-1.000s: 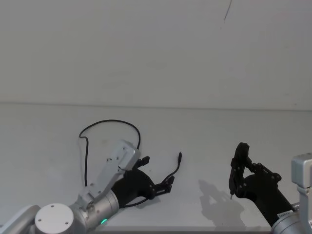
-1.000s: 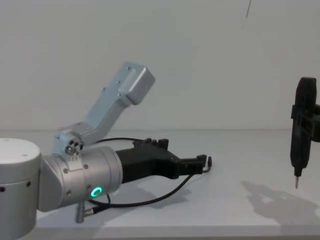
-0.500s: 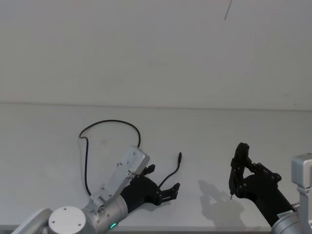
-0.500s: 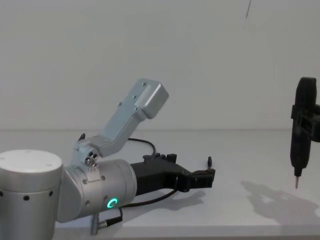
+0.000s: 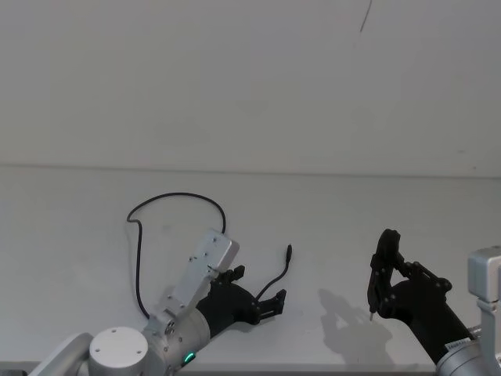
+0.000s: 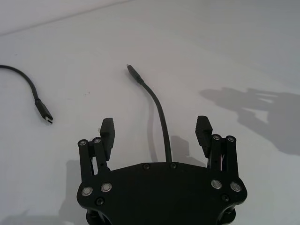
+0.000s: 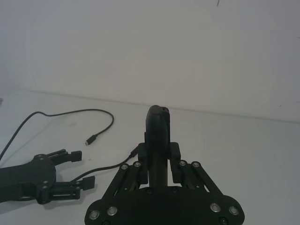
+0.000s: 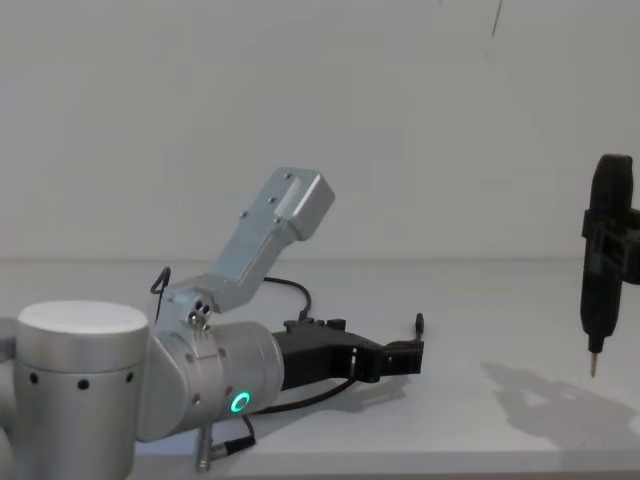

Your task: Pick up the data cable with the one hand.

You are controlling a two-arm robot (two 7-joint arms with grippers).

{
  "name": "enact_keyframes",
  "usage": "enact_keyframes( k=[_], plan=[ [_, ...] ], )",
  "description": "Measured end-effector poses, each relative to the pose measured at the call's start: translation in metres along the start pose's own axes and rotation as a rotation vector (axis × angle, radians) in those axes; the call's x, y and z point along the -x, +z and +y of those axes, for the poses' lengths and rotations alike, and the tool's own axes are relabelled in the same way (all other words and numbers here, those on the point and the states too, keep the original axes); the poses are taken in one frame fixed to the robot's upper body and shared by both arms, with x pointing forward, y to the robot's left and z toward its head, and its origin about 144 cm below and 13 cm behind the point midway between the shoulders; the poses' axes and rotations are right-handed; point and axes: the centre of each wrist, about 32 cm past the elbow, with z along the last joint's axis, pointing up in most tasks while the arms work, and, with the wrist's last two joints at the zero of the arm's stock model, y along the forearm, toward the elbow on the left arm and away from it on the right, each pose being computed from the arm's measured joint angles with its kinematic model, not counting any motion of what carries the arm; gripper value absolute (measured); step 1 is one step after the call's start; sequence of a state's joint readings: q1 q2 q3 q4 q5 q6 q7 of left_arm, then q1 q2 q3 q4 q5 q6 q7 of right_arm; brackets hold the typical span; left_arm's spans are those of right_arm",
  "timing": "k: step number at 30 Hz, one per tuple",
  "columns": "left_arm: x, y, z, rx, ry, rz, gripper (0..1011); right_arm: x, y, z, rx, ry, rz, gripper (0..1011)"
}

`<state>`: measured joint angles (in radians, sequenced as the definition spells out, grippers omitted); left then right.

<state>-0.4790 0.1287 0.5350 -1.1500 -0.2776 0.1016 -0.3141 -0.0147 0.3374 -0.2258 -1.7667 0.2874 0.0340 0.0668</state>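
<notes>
Left tool (image 6: 155,124) spread wide astride black cable (image 5: 176,195) on white bench (image 5: 70,258), right tool (image 5: 385,272) gripping a black stylus (image 8: 598,270), well apart.

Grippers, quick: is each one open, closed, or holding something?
Left gripper: open, astride the data cable, not gripping.
Right gripper: shut on a black pen-like tool.

Table (image 5: 70,258), L half: data cable (image 5: 180,194) lies looped toward the back. One end runs fwd between the spread fingers of the L gripper (image 5: 258,283), w/ its plug just beyond the tips. Other end lies near the gripper, not touching it. R gripper (image 5: 385,262) is well apart on the R side, w/ pen-like tool (image 8: 597,320) between its fingers, tip down.
</notes>
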Motion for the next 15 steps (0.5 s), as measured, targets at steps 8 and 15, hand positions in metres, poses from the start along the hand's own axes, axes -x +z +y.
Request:
enact_keyframes(
  k=[8, 15],
  plan=[
    [0.002, 0.0008, -0.0047, -0.019, 0.009, 0.028, 929, 0.0, 0.0, 0.0, 0.0, 0.0, 0.0, 269],
    [0.0039, 0.0009, -0.0074, -0.032, 0.008, 0.042, 765, 0.0, 0.0, 0.0, 0.0, 0.0, 0.0, 269]
  ],
)
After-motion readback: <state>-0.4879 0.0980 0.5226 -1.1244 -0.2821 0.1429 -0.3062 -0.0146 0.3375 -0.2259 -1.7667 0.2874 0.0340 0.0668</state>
